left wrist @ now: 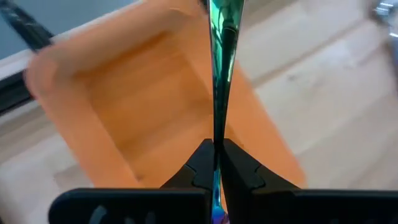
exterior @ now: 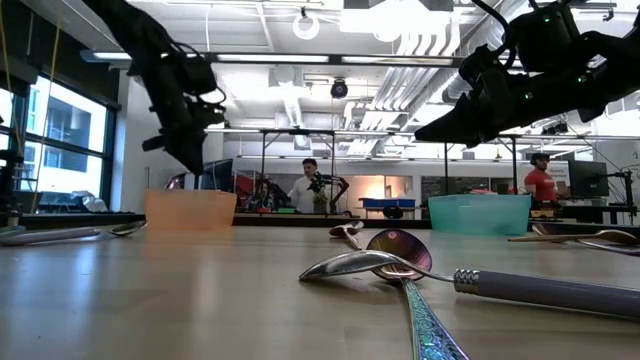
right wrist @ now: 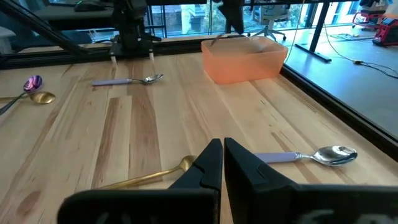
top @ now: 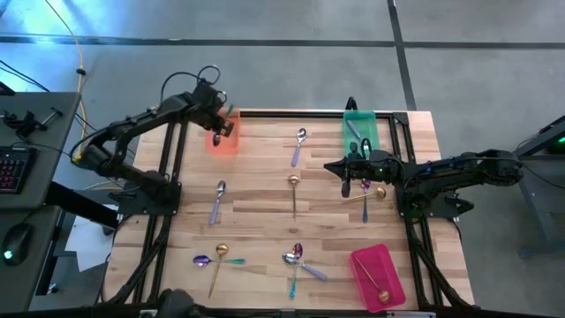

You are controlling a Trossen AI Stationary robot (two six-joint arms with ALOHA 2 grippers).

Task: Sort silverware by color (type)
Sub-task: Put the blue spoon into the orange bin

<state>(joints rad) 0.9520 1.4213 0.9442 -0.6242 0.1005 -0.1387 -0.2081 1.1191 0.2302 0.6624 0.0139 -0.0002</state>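
On the wooden table (top: 265,185), three plastic trays sit around the edge. The orange tray (top: 224,137) lies at about 11 o'clock from the table's centre; the left gripper (top: 220,129) hangs directly over it, fingers (left wrist: 202,163) pinching an iridescent spoon (left wrist: 221,56) by its handle, the spoon pointing out over the tray's hollow. Nothing lies inside the orange tray. The green tray (top: 360,131) stands at about 1 o'clock and holds a lavender-handled spoon (top: 354,132). The pink tray (top: 378,276) rests at about 5 o'clock with a gold spoon (top: 380,291) in it.

The right gripper (top: 353,170) hovers above the table just at 6 o'clock of the green tray, its fingers (right wrist: 211,163) pressed together and holding nothing.

The remaining silverware lies loose on the wood: a lavender-handled one (top: 298,146) at 12 o'clock, a gold one (top: 294,192) near the centre, another lavender-handled one (top: 217,201) at 9 o'clock, a gold and purple pair (top: 372,190) just beside the right gripper at 3 o'clock, a cluster (top: 217,261) at 7 o'clock, and a crossed group (top: 297,261) at 6 o'clock.
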